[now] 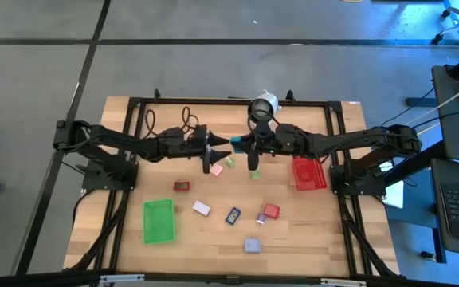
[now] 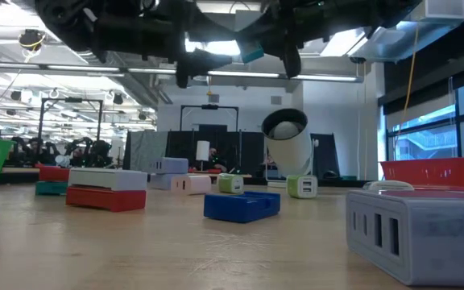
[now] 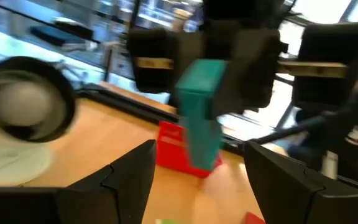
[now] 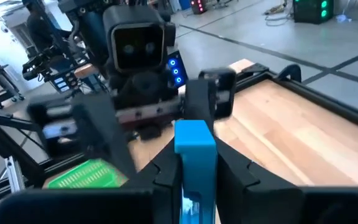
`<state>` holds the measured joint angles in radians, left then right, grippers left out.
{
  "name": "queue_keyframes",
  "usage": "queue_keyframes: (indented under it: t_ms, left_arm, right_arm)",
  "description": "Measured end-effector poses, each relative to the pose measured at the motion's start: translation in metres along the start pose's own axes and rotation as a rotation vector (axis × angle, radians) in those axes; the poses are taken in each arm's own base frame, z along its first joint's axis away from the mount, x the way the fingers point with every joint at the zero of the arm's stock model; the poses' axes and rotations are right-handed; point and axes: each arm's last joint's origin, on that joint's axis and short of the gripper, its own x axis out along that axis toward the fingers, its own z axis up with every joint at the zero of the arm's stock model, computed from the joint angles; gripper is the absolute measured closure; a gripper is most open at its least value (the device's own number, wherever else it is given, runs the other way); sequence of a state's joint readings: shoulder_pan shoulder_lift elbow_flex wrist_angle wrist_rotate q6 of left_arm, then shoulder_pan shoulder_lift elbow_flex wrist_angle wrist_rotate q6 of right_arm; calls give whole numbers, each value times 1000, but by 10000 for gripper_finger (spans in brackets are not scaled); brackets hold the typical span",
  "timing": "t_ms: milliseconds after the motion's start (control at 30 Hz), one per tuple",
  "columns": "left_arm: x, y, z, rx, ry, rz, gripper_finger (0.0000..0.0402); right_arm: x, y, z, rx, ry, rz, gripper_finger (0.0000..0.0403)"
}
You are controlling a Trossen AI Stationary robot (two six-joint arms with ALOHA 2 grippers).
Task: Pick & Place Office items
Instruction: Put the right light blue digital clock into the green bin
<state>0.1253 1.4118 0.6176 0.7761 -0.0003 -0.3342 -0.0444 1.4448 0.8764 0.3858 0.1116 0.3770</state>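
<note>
A teal office item [image 1: 235,143] hangs in the air over the middle of the table, with my right gripper [image 1: 242,145] shut on it. My left gripper [image 1: 219,149] faces it from the table's left, open. Its fingers [image 3: 135,168] stand just short of the item's free end [image 3: 204,155]. More office items lie flat on the wood: a red one [image 1: 182,186], a pale one [image 1: 202,209], a blue one [image 1: 233,216] and a lavender one [image 1: 252,245]. My right gripper pinches the teal item between its two fingers, by the end nearer the wrist [image 4: 193,180]. The fingers [image 4: 232,177] come level from the table's right and lie along the item. Its other end [image 4: 194,134] sticks out past the fingertips toward my left gripper, clear of the table.
A green bin [image 1: 158,221] lies near the table's front left and a red bin [image 1: 309,173] at the right. A round white-and-black device [image 1: 263,104] stands at the far edge. A pink piece [image 1: 216,169] and a light green one [image 1: 230,162] lie below the grippers.
</note>
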Motion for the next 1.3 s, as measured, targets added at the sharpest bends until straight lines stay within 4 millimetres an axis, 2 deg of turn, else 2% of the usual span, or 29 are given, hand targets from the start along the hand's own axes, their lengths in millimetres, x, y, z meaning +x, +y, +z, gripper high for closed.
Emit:
queue_keyframes:
  t_ms: [233, 367, 933, 1033, 1200, 1300]
  left_arm:
    - [32, -7, -3, 45, 33, -58, 162]
    - [41, -7, -1, 52, 39, -104, 167]
    - [42, -3, 4, 57, 27, -102, 328]
    - [42, 0, 5, 47, 32, -117, 338]
    - [42, 2, 5, 33, 36, -126, 333]
    - [42, 3, 5, 33, 35, -119, 334]
  right_arm:
    - [0, 3, 4, -52, -28, 47, 337]
    - [0, 3, 3, -60, -22, 62, 337]
    - [-1, 4, 3, -113, -13, 97, 337]
    - [-1, 4, 3, -114, -12, 99, 336]
    - [-1, 4, 3, -112, -9, 109, 335]
    - [0, 1, 4, -101, -11, 100, 320]
